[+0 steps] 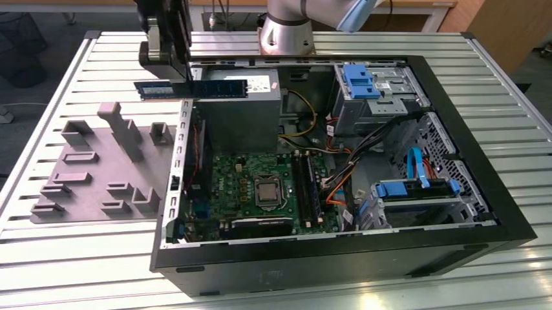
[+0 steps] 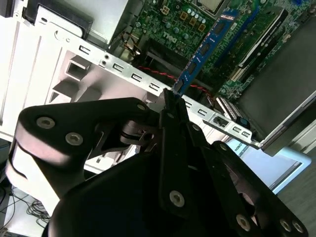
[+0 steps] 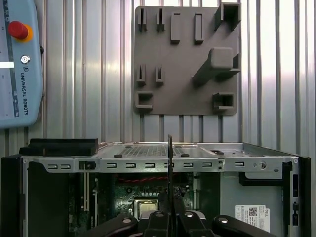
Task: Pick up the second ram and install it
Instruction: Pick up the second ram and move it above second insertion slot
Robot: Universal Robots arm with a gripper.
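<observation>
The second ram [image 1: 222,88] hangs in the air, lying level and lengthwise, clamped near its middle by the gripper [image 1: 185,82], whose jaws are closed narrow on the stick's edge. In the second wrist view the blue board [image 2: 205,47] juts out from the fingertips [image 2: 170,106], and in the first wrist view it shows edge-on as a thin dark line [image 3: 170,163]. It hovers over the open computer case's [image 1: 345,258] side wall on the exterior view's left, near the power supply [image 1: 242,116], well above the motherboard [image 1: 233,174]. Beside the case a grey fixture plate [image 1: 95,174] lies on the slatted table [image 1: 86,258].
</observation>
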